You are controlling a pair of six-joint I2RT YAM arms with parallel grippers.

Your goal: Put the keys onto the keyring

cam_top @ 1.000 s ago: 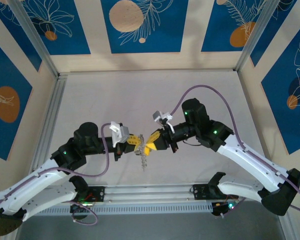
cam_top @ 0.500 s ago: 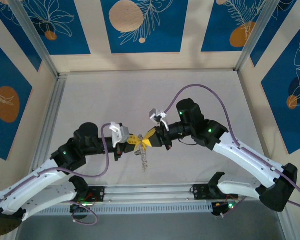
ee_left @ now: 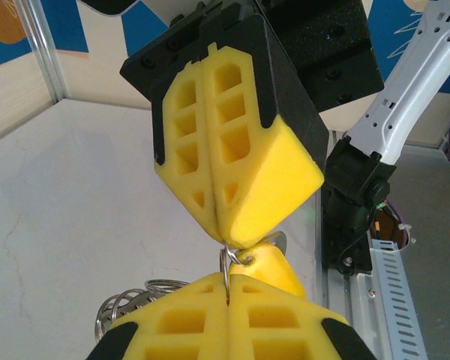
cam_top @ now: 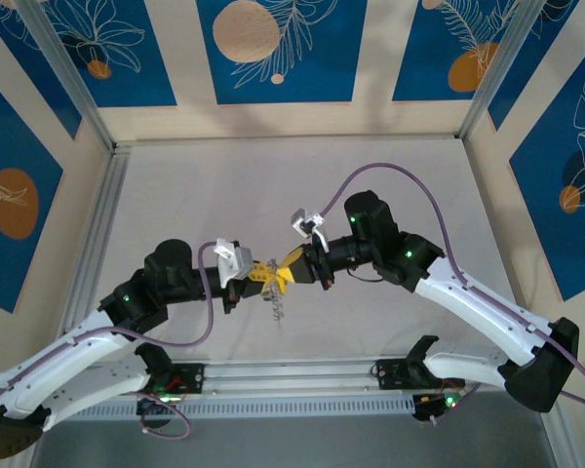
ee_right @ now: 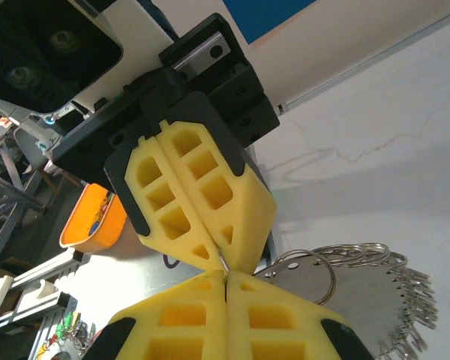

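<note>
**Top cam:** L claw (cam_top: pixel 264 276) shut, R claw (cam_top: pixel 289 272) shut. They meet tip to tip over the near-middle of the table (cam_top: pixel 175 195), both held up off the surface. The keys (cam_top: pixel 273 304) hang as a small silvery bunch just below where the tips meet. Detail is too fine here to tell what either tip is pinching.

**L wrist cam:** L claw (ee_left: pixel 226 296) is at the bottom of the pic, its yellow pads pressed flat together w/ no gap. The ring (ee_left: pixel 226 264), a thin wire loop, goes down into the seam between them, so it's gripped. R claw (ee_left: pixel 223 225) comes in from above, also closed, w/ its point on the top of the same loop. Silvery coils (ee_left: pixel 131 304) sit low left, just beside the L pads and clear of the table.

**R wrist cam:** R claw (ee_right: pixel 225 296) is at the bottom, pads shut. L claw (ee_right: pixel 214 244) is above it, tilted, also shut. A thin bit of wire runs between the two tips, nipped by both. To the right, a bigger loop (ee_right: pixel 309 264) carries a flat silver tag. The keys fan out behind it toward the right edge, hanging beside the R pads and not resting on the table.
</note>
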